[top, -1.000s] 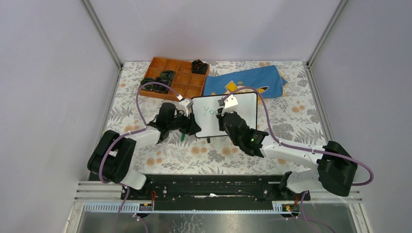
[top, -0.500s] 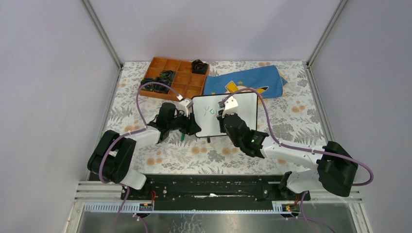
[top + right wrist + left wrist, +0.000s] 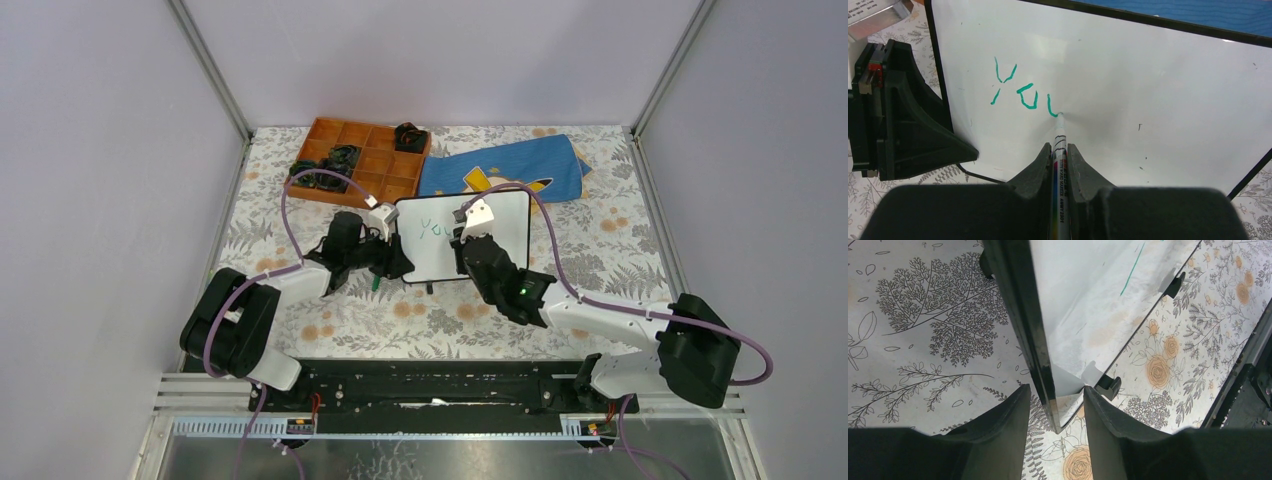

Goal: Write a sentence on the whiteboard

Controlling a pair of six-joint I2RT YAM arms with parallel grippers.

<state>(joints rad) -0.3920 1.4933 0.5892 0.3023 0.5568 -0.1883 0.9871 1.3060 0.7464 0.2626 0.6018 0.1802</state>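
Right arm has crept rightward, its fingers [image 3: 1060, 150] clamped on the marker [image 3: 1059, 150] mid-"u", left fingers [image 3: 1055, 405] straddling the whiteboard [image 3: 1128, 90] edge; keep pressure light and steady.

Both arms reach forward, left end effector [image 3: 1055, 405] half-spread, right end effector [image 3: 1059, 150] pinched narrow.

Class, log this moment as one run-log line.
left fingers: straddling whiteboard edge | right fingers: shut on marker | tip on board | sentence: "Yo", third letter begun
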